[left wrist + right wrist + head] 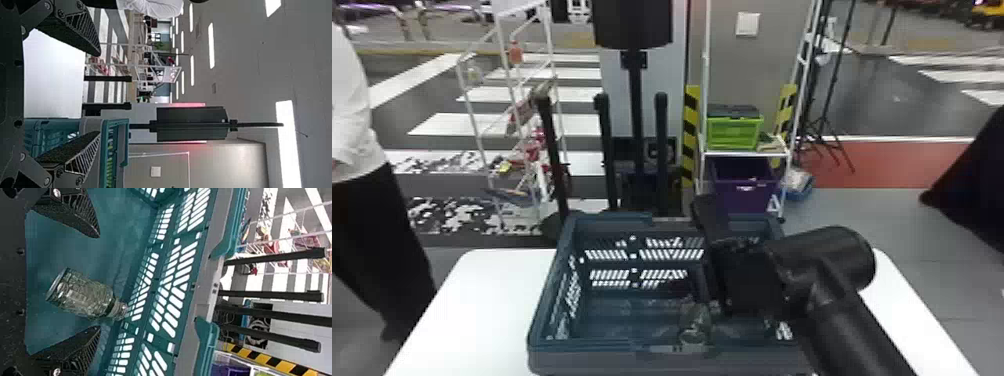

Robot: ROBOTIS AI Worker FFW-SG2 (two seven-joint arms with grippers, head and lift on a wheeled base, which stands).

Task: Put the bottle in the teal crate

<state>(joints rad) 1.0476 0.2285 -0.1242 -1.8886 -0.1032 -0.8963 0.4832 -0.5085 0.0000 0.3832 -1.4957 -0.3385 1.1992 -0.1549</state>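
The teal crate (547, 310) stands on the white table. My right gripper (709, 250) reaches into it from the right in the head view, with the clear bottle (694, 322) low inside near the crate's front wall. In the right wrist view the bottle (84, 293) lies against the crate's teal interior (117, 239), its neck toward the slotted wall. The right gripper (98, 282) stands open there, fingers spread to either side of the bottle. My left gripper (98, 94) is open and holds nothing, with the crate (113, 156) beyond one finger.
White tabletop (482, 290) extends on both sides of the crate. Behind the table are a black post stand (637, 100), a white rack (504, 100), and shelving that holds a green crate (734, 132) above a purple bin (744, 187).
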